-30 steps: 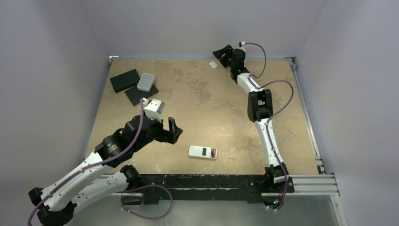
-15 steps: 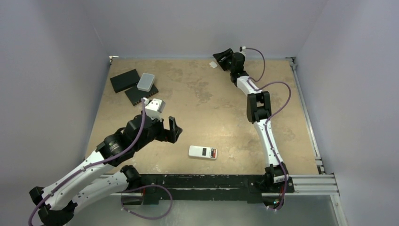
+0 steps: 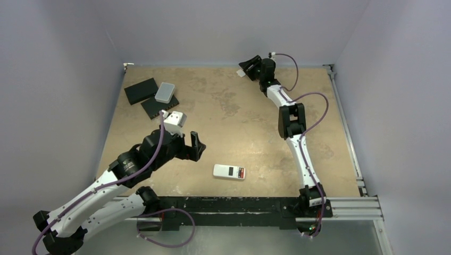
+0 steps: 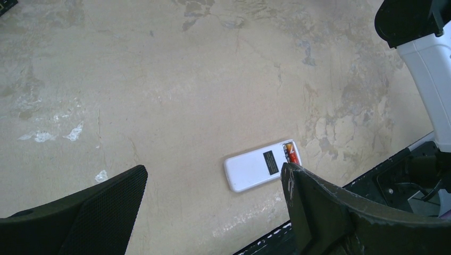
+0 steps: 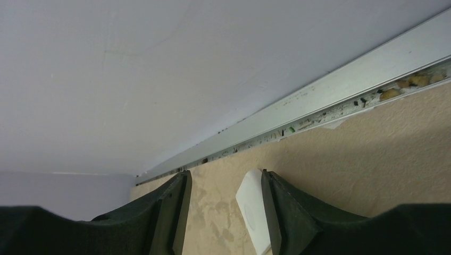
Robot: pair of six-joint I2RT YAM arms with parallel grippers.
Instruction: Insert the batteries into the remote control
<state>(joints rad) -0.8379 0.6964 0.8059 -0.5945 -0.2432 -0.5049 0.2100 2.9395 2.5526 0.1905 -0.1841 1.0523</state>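
- Since a reddish-orange battery (image 4: 290,154) shows in the open end of the remote control (image 4: 259,169), lying at lower centre of the bench (image 3: 239,122), loading looks partly done; the dark one is unclear.
- Left gripper (image 4: 214,174) hangs released beside it; right gripper (image 5: 224,180), jaws apart, flanks a white chip (image 5: 249,202) at upper centre.

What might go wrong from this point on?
1. The flat white piece lies off-centre between the fingers of the right tool, close to the far rail. Closing may nudge it away instead of gripping it.
2. The remote lies with its batteries uncovered, and the open left tool hangs close by. A bump might knock them loose.
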